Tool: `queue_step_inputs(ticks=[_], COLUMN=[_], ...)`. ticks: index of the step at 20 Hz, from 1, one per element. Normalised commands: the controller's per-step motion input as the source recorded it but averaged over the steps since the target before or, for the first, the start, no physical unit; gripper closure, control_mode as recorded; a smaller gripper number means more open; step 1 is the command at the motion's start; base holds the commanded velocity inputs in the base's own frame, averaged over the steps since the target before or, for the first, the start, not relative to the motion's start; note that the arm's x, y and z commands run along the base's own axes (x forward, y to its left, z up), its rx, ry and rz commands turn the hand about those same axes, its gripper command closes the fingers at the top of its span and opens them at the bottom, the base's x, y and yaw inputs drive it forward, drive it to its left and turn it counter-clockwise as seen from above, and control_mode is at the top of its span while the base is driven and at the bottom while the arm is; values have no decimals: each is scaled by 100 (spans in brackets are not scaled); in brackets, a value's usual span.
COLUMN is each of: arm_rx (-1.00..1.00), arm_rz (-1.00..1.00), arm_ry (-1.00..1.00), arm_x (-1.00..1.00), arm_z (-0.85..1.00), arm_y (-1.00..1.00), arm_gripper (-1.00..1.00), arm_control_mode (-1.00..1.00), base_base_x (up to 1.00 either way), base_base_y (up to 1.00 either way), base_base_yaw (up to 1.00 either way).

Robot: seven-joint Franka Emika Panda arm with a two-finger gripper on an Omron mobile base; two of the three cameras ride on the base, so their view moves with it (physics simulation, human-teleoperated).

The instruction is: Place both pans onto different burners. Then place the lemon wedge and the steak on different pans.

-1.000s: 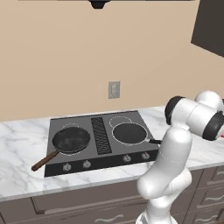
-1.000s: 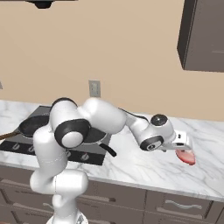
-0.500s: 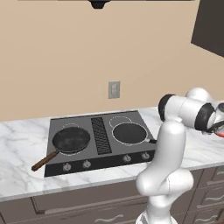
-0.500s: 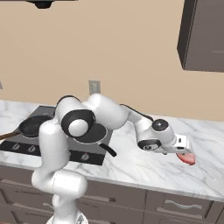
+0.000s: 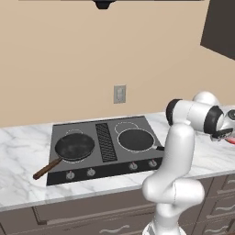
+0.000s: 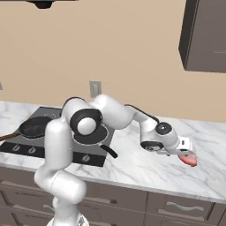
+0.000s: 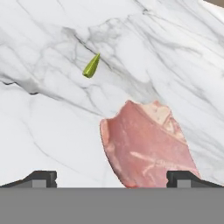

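**Q:** How much of the job is done in this kitchen?

**A:** Roughly the first half, by the look of it. Both pans sit on the cooktop (image 5: 103, 156), on either side of its central grille (image 5: 106, 141). The pan with the wooden handle (image 5: 73, 147) rests on the burner left of the grille, its handle sticking out past the cooktop's front left corner. The all-dark pan (image 5: 136, 140) covers the burner right of the grille. Both appear empty.

**Q:** And the food?

**A:** Still to be moved. The steak (image 6: 189, 160) lies flat on the marble desk (image 6: 141, 170), well to the right of the cooktop. The lemon wedge (image 7: 91, 66) lies on the desk near the steak but apart from it, beyond it in the hand view. Neither has reached a pan, so two carries remain, one to each pan.

**Q:** What is the tool doing?

**A:** The tool (image 6: 186, 152) is stretched out low over the desk, far right of the cooktop, poised just over the steak. Its jaws stand wide apart and hold nothing. In the hand view the right finger tip is over the near end of the steak, the left one over bare desk. Whether the right tip already touches the meat cannot be told.

**Q:** The step in hand?

**A:** Likely a grasp on the steak, not yet closed.
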Motion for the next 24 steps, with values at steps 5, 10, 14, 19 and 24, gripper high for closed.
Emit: queue_step_inputs(ticks=[5, 10, 14, 19, 24], arm_rx=[0, 0, 0, 0, 0], arm_rz=[0, 0, 0, 0, 0], arm_ry=[0, 0, 0, 0, 0], arm_x=[23, 22, 12, 6, 3], arm_z=[-2, -3, -8, -19, -20], arm_y=[-16, -18, -18, -14, -8], arm_gripper=[-100, -100, -100, -100, -100], arm_control_mode=[-100, -100, -100, -100, -100], base_base_x=[0, 0, 0, 0, 0], base_base_y=[0, 0, 0, 0, 0], base_base_yaw=[0, 0, 0, 0, 0])
